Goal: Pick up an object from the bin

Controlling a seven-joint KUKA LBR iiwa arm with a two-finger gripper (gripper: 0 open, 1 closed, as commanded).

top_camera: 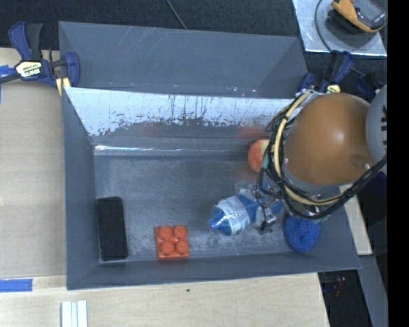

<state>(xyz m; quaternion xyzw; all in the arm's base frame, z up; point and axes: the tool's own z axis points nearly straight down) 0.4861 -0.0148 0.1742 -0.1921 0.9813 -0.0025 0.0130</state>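
Bin [79,203]: we are looking down into a grey metal bin with sloping walls; its floor is carrying a few loose things, well apart on the left and crowding together on the right.
Arm [327,138]: it is reaching in from the right under a rounded orange-brown cover, with black and yellow cables looping round it; it is hanging over the floor's right end.
Black block [112,228]: a flat, dark rectangle is lying at the floor's left end, alone.
Blue-and-clear crumpled thing [230,217]: it is lying at the lower right of the floor, looking like a crushed plastic bottle or wrapper, though we are not managing to tell which.
Blue fuzzy lump [302,234]: it is sitting in the lower right corner, partly under the arm.
Orange studded brick [172,241]: it is resting near the lower wall, between the black block and the crumpled thing.
Orange ball [257,155]: it is showing at the cover's left edge, near the back wall.
Gripper [264,215]: it is sitting low, just beside the crumpled thing's right end; we cannot tell whether it is spread, pressed together or pinching anything.
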